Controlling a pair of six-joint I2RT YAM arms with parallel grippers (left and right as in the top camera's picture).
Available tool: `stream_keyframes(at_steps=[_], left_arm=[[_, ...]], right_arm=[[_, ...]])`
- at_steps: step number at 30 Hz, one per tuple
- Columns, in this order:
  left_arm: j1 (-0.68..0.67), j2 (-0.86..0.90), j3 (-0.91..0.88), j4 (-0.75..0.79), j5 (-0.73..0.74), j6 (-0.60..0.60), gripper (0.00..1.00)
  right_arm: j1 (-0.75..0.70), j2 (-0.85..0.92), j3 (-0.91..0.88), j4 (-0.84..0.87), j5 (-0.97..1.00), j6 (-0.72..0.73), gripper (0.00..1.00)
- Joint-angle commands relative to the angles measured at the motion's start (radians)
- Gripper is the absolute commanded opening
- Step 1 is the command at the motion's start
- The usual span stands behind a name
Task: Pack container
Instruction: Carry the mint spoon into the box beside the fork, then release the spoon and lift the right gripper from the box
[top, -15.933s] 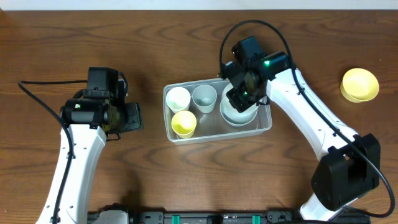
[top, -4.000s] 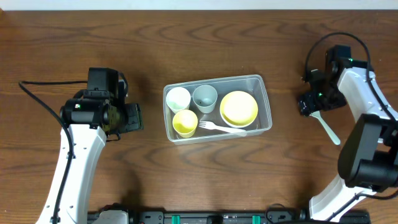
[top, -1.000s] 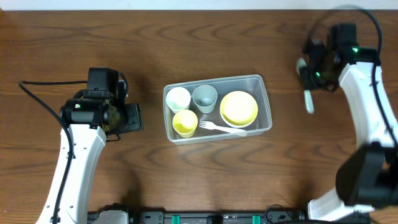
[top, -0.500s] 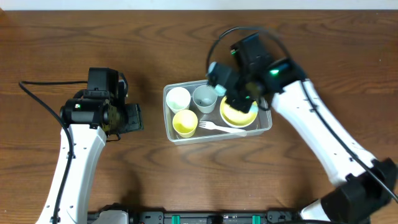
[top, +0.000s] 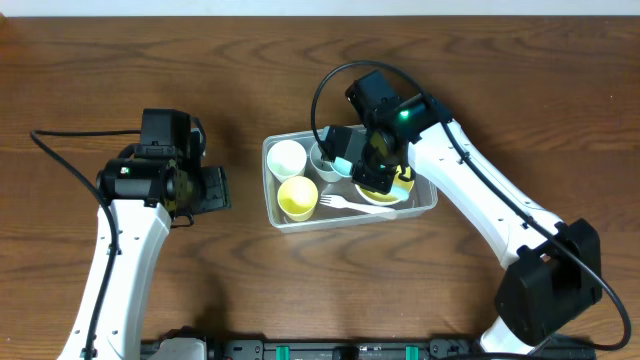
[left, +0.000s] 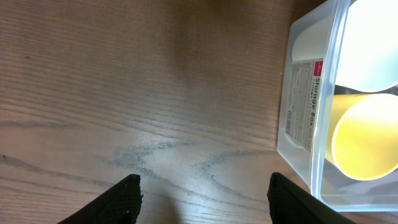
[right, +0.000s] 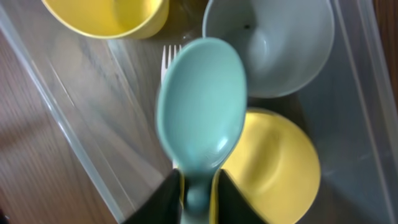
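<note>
At the far left, the left fingers (left: 126, 200) stand apart with nothing between them, low over bare counter (left: 124, 93). The container (top: 424, 192) lies to their right, its near end wall just beyond them. It sits mid-counter with its long axis running left to right. Inside it, from the left, we see a white cup (top: 286, 158), a yellow cup (top: 296, 197), a grey cup (top: 322, 160), a fork (top: 345, 204) and a yellow bowl (top: 402, 183). The right arm is plainly the nearer one. The right fingers (right: 163, 202) hang directly above the tub's middle and look clenched on the handle of a teal spoon (right: 202, 106). The spoon points leftward over the fork, roughly along the container's length. We judge that a straight release here would drop it inside the walls.
</note>
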Motion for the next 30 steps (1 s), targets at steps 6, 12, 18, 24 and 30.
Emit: stream_keyframes(at_steps=[6,12,18,24,30], left_arm=[[0.005,-0.005,-0.004,-0.005,-0.001,0.002,0.66],[0.005,-0.005,-0.004,0.002,0.000,0.002,0.54],[0.005,-0.005,-0.004,0.022,0.000,0.002,0.49],[0.005,-0.005,-0.004,0.026,0.000,0.002,0.49],[0.005,-0.005,-0.004,0.026,0.000,0.002,0.49]], right_arm=[[0.012,0.005,-0.004,-0.003,-0.003,0.030,0.31],[-0.005,0.004,-0.003,0.031,0.167,0.241,0.01],[-0.077,0.005,-0.003,-0.013,0.217,0.571,0.01],[-0.106,0.005,-0.027,-0.146,0.214,0.683,0.01],[-0.099,0.005,-0.080,-0.233,0.197,0.685,0.01]])
